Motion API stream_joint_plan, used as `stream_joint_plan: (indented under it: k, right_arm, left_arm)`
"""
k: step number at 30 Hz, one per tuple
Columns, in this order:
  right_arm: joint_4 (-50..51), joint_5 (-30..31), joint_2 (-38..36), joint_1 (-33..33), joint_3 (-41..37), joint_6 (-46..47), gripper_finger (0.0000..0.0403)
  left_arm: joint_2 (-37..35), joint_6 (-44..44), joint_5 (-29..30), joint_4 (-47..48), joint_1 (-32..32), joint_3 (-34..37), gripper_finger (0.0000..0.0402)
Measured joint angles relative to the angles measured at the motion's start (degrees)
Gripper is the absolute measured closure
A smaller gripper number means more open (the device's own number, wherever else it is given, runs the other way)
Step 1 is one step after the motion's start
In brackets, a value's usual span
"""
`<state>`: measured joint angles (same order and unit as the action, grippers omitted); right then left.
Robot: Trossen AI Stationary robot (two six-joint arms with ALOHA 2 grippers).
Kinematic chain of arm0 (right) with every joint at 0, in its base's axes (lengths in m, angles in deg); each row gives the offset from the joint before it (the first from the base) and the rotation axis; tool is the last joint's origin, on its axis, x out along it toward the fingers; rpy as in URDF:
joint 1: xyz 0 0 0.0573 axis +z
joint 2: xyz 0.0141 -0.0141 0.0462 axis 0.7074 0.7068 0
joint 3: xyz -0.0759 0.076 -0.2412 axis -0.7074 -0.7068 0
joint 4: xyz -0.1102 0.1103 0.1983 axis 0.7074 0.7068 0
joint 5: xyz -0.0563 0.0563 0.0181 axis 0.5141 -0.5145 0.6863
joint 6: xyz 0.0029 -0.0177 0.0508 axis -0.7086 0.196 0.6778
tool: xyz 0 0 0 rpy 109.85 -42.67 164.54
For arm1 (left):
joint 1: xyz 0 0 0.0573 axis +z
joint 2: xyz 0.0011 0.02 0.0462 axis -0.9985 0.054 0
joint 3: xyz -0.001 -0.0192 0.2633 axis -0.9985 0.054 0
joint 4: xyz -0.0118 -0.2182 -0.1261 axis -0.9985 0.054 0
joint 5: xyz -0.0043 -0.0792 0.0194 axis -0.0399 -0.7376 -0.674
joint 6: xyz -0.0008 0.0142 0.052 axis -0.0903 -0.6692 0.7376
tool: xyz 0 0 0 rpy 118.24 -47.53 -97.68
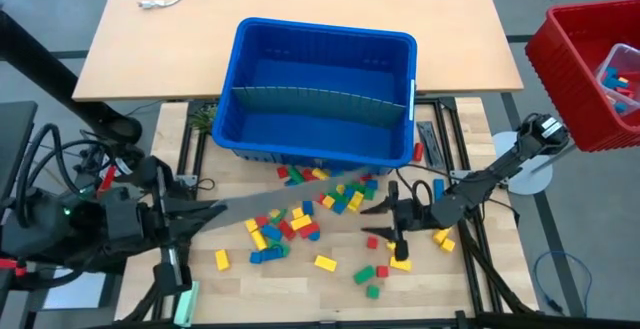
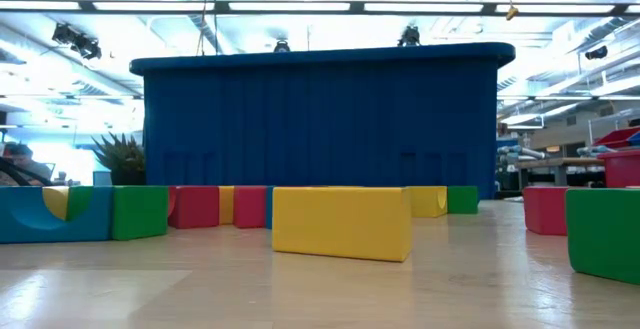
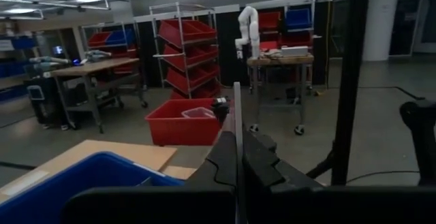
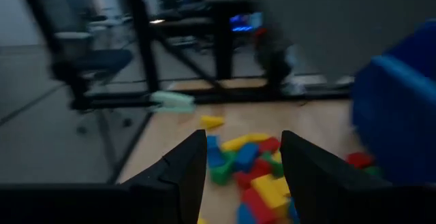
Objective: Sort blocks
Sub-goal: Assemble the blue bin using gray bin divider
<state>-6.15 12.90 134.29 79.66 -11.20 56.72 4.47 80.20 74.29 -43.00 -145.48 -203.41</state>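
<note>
A: What are the blocks (image 1: 300, 214) looking like?

B: Small plastic bricks in red, yellow, green and blue are lying scattered on the wooden tabletop (image 1: 300, 279), in front of the blue bin (image 1: 316, 91). Most are crowding together in a loose heap; a few are sitting apart toward the near edge. In the low view a yellow brick (image 2: 341, 223) is lying close to the camera, with the bin's wall rising behind it.

A: How many of each?

B: Several dozen bricks in all; the heap is too crowded for an exact count by colour. There is one blue bin, split by a grey divider (image 1: 318, 98), and one red crate (image 1: 583, 64) is standing off to the right with a few bricks inside.

A: And where are the end effectors?

B: The right end effector (image 1: 385, 220) is hanging over the right side of the scatter, its fingers (image 4: 185, 166) standing apart and gripping nothing, with bricks lying just beyond the tips. The left end effector (image 1: 200, 212) is waiting at the left of the heap, clenched, its tip pointing toward the bricks.
</note>
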Motion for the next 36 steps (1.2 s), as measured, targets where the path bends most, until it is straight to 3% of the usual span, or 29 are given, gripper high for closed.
stream_joint_plan:
  k: [4, 10, 13, 16, 21, 24, 30, 36]
  right_arm:
    - [0.46, 3.22, 0.0, -2.16, 0.01, -0.28, 0.0228]
    - [-3.24, -9.34, -0.02, -4.05, 0.01, 0.28, 0.0236]
    - [-3.02, -11.12, -0.02, -3.95, 0.01, 0.24, 0.0242]
    - [-2.94, -10.28, -0.02, -3.66, 0.01, 0.27, 0.0246]
    - [-2.69, -1.75, -0.02, -4.73, 0.01, -0.5, 0.0252]
    - [-2.48, -1.72, -0.02, -5.96, 0.01, -0.36, 0.0255]
    - [-2.86, -12.88, 0.0, -6.65, 0.01, -0.29, 0.0262]
    - [-1.69, -13.37, -0.01, -5.97, 0.01, -0.26, 0.027]
  left_arm:
    - [0.09, -0.06, -2.3, -0.34, 0.23, 0.0, 0.0394]
    - [0.09, 0.58, -2.28, -0.24, 1.16, 0.0, 0.0394]
    - [0.11, 1.42, -2.15, -0.14, 1.71, 0.0, 0.0394]
    - [0.07, 1.5, -2.37, -0.17, 2.23, 0.0, 0.0394]
    - [0.11, 1.39, -4.79, -0.2, 2.53, 0.0, 0.0394]
    - [0.11, 1.24, -6.34, -0.46, 3.27, 0.0, 0.0394]
    - [0.06, 1.22, -7.15, -0.81, 4.56, 0.0, 0.0394]
    - [0.13, 1.76, -7.0, -0.69, 4.8, 0.0, 0.0394]
